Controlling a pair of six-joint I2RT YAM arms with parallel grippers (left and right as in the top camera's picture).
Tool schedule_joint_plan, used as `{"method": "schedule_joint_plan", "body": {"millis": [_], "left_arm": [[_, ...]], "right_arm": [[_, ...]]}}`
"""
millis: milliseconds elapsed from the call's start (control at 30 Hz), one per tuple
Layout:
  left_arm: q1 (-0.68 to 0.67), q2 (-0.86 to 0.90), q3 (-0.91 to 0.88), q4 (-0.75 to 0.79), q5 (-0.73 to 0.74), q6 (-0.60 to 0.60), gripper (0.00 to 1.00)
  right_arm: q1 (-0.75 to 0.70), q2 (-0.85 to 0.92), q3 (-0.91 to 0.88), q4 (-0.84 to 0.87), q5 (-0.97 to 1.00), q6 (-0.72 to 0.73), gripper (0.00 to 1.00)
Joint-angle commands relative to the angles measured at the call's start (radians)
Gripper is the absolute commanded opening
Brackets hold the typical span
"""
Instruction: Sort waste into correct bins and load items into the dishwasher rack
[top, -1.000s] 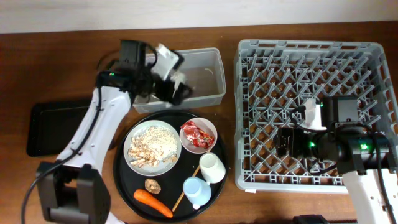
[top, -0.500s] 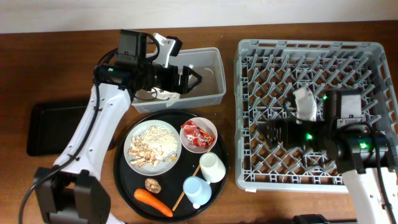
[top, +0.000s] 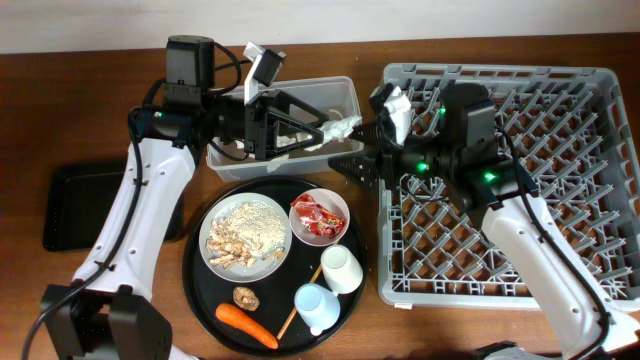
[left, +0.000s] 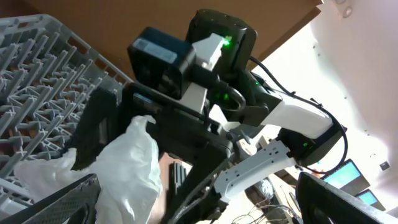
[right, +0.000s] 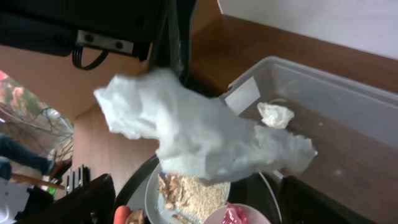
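A crumpled white tissue (top: 341, 128) hangs over the right end of the clear tub (top: 345, 92), between my two grippers. My left gripper (top: 320, 133) points right at it, jaws wide open, the tissue (left: 127, 171) by one fingertip. My right gripper (top: 358, 150) points left from the grey dishwasher rack (top: 560, 200), open, with the tissue (right: 199, 134) just ahead of its fingers. Whether either finger touches it I cannot tell. Another tissue (right: 275, 115) lies in the tub.
The round black tray (top: 200, 300) carries a plate (top: 206, 245) of beige scraps, a bowl (top: 337, 203) with a red wrapper, a white cup (top: 340, 268), a blue cup (top: 318, 305), a chopstick (top: 300, 300), a carrot (top: 247, 325) and a brown lump (top: 245, 297). A shallow black tray (top: 75, 200) lies far left.
My right arm has swung left off the rack to the tub's right end. The left gripper has turned to point right, and the tissue now hangs at its tips.
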Motion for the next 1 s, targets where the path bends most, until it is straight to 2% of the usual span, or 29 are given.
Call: {"method": "schedule_joint_plan", "body": {"millis": [0, 33, 67, 100, 133, 267, 333, 400, 500, 567, 633, 700, 800, 900, 967], "left_arm": [[0.002, -0.023, 0.02, 0.002, 0.025, -0.009, 0.99], [0.002, -0.023, 0.02, 0.002, 0.025, -0.009, 0.99], [0.002, -0.023, 0.02, 0.002, 0.024, -0.009, 0.99], [0.002, -0.023, 0.02, 0.002, 0.006, -0.009, 0.99], [0.002, -0.023, 0.02, 0.002, -0.037, -0.009, 0.99], [0.003, -0.023, 0.02, 0.003, -0.212, -0.009, 0.99], [0.003, -0.023, 0.02, 0.003, -0.437, -0.009, 0.99], [0.003, -0.023, 0.02, 0.003, -0.56, -0.009, 0.99], [0.003, -0.023, 0.02, 0.006, -0.673, -0.009, 0.99], [0.002, -0.023, 0.02, 0.003, -0.68, -0.008, 0.99], [0.002, -0.023, 0.02, -0.057, -0.832, -0.008, 0.99], [0.0, -0.023, 0.02, -0.096, -0.851, -0.003, 0.99], [-0.032, -0.023, 0.019, -0.143, -0.935, 0.037, 0.83], [-0.077, -0.023, 0.019, -0.176, -0.937, 0.037, 0.74], [-0.095, -0.023, 0.019, -0.209, -0.937, 0.037, 0.74]], "right_arm": [[0.006, 0.0, 0.013, 0.056, 0.014, 0.017, 0.81], [0.006, 0.0, 0.013, 0.081, 0.014, 0.018, 0.72], [0.006, 0.0, 0.013, 0.12, 0.016, 0.047, 0.53], [0.006, 0.0, 0.013, 0.14, 0.017, 0.065, 0.1], [0.005, 0.0, 0.013, 0.129, 0.017, 0.065, 0.04], [0.003, 0.0, 0.013, 0.096, 0.054, 0.082, 0.04], [0.003, -0.001, 0.013, 0.012, 0.124, 0.087, 0.04], [0.003, -0.001, 0.013, -0.027, 0.156, 0.083, 0.04], [0.003, -0.01, 0.013, -0.029, 0.177, 0.084, 0.04], [0.003, -0.021, 0.014, -0.027, 0.177, 0.084, 0.04], [0.003, -0.038, 0.014, -0.024, 0.178, 0.084, 0.04], [0.005, -0.038, 0.013, -0.025, 0.172, 0.084, 0.04], [0.004, -0.038, 0.013, -0.024, 0.124, 0.084, 0.04], [0.004, -0.038, 0.013, -0.022, 0.125, 0.084, 0.04], [0.004, -0.038, 0.013, -0.035, 0.169, 0.084, 0.04]]}}
